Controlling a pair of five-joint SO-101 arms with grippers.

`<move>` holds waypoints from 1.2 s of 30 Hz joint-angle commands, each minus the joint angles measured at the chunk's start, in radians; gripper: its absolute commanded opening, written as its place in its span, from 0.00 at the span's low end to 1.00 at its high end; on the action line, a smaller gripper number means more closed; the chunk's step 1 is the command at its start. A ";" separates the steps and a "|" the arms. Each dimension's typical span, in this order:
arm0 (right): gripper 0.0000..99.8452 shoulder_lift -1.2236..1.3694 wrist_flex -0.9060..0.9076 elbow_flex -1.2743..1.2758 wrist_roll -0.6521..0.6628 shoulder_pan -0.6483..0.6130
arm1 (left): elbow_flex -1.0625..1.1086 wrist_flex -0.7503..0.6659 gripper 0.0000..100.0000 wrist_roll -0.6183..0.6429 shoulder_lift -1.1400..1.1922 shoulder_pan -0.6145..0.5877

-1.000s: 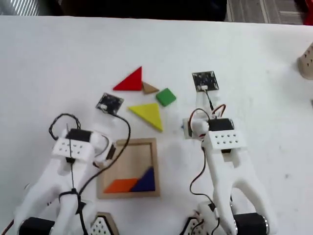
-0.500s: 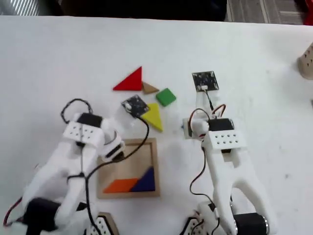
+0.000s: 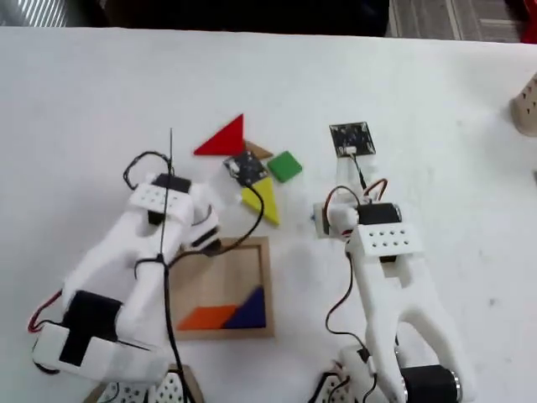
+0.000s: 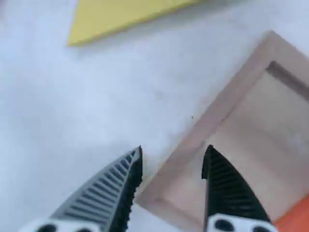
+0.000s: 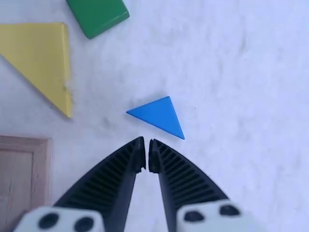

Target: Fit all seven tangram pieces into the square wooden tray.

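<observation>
Left gripper, jaws apart, over tray corner; right gripper closed, just beside blue triangle.

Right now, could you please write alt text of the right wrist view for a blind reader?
The right gripper, shut and empty, points at a small blue triangle lying just ahead of it on the white table. Farther off lie a yellow triangle and a green square; a wooden tray corner sits beside the gripper.
</observation>
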 commanded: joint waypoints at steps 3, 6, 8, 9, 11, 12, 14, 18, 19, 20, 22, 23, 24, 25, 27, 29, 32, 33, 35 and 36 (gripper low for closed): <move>0.02 -0.033 -0.016 -0.006 0.003 0.010 | -0.035 0.029 0.21 -0.054 -0.002 -0.018; 0.02 -0.033 -0.016 -0.008 0.003 0.007 | -0.035 0.068 0.21 -0.054 -0.002 -0.018; 0.02 -0.033 -0.016 -0.008 0.003 0.005 | -0.035 0.068 0.21 -0.054 -0.002 -0.018; 0.02 -0.033 -0.016 -0.008 0.003 0.005 | -0.035 0.068 0.21 -0.055 0.001 -0.018; 0.02 -0.033 -0.016 -0.008 0.003 0.005 | -0.048 0.064 0.21 -0.055 0.033 -0.016; 0.02 -0.033 -0.016 -0.008 0.003 0.005 | -0.060 0.051 0.21 -0.060 0.062 -0.016; 0.02 -0.033 -0.016 -0.008 0.003 0.007 | -0.092 0.037 0.21 -0.094 0.128 -0.018; 0.02 -0.033 -0.016 -0.008 0.003 0.008 | -0.195 0.100 0.18 -0.117 0.209 -0.018; 0.02 -0.033 -0.016 -0.008 0.003 0.008 | -0.207 0.104 0.15 -0.117 0.217 -0.016; 0.02 -0.033 -0.016 -0.008 0.003 0.008 | -0.213 0.104 0.13 -0.117 0.223 -0.015; 0.02 -0.033 -0.016 -0.008 0.003 0.010 | -0.213 0.104 0.07 -0.118 0.228 -0.008; 0.02 -0.033 -0.016 -0.008 0.003 0.010 | -0.213 0.104 0.05 -0.118 0.229 -0.008; 0.02 -0.033 -0.016 -0.008 0.003 0.010 | -0.212 0.104 0.03 -0.118 0.229 -0.008; 0.02 -0.033 -0.016 -0.008 0.003 0.010 | -0.212 0.104 0.02 -0.118 0.231 -0.008; 0.02 -0.033 -0.016 -0.008 0.003 0.008 | -0.212 0.109 0.02 -0.118 0.232 -0.008; 0.02 -0.033 -0.016 -0.008 0.003 0.008 | -0.212 0.110 0.02 -0.118 0.232 -0.008; 0.02 -0.033 -0.016 -0.008 0.003 0.008 | -0.218 0.104 0.02 -0.118 0.234 -0.008; 0.02 -0.033 -0.016 -0.008 0.003 0.008 | -0.219 0.103 0.02 -0.118 0.234 -0.007; 0.02 -0.033 -0.016 -0.008 0.003 0.010 | -0.233 0.091 0.02 -0.118 0.234 -0.007; 0.02 -0.033 -0.016 -0.008 0.003 0.010 | -0.242 0.080 0.02 -0.118 0.234 -0.007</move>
